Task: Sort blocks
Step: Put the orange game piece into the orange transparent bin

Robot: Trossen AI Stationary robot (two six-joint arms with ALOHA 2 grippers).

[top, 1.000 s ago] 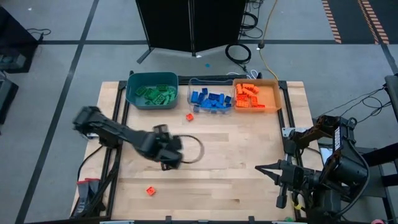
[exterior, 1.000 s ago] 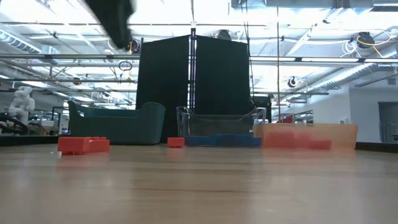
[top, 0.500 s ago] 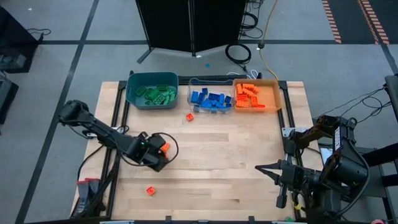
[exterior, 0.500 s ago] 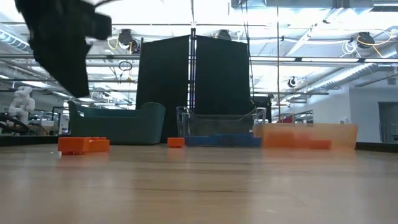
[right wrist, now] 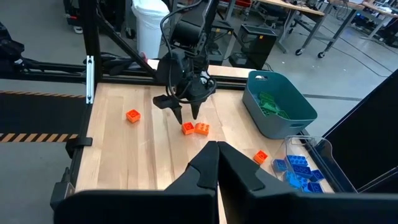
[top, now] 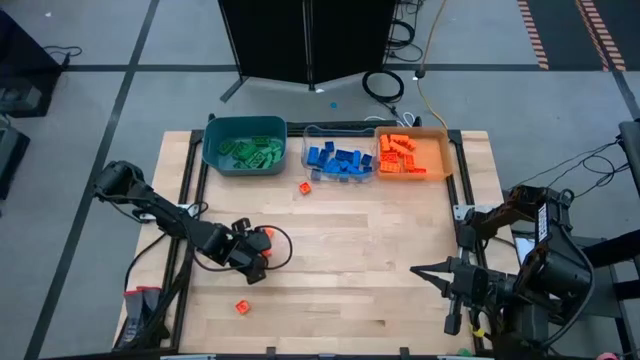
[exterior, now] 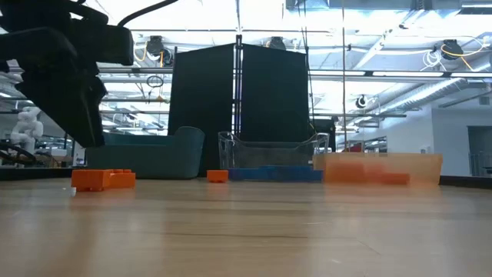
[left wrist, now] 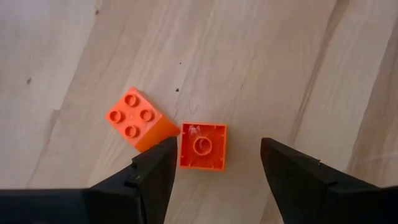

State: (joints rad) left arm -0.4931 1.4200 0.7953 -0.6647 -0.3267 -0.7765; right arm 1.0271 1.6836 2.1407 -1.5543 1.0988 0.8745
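Two orange-red blocks lie side by side on the wood, one studs up (left wrist: 134, 118), the other upside down (left wrist: 203, 145); the pair also shows in the high view (top: 263, 237). My left gripper (left wrist: 217, 165) hangs open above them, fingers pointing down on either side of the upside-down block, touching nothing. A third orange block (top: 241, 306) lies nearer the near edge, and another (top: 305, 187) in front of the bins. My right gripper (top: 418, 270) waits shut near the table's right near corner.
Along the far edge stand a teal bin (top: 212, 160) with green blocks, a clear bin (top: 308, 150) with blue blocks and an orange bin (top: 446, 150) with orange blocks. The wooden table between the bins and the arms is bare but for the loose orange blocks.
My left gripper has moved toward the table's left edge and come down, ending low over the pair of orange blocks. Its arm has swung out over the left edge. The blocks have stayed where they were.
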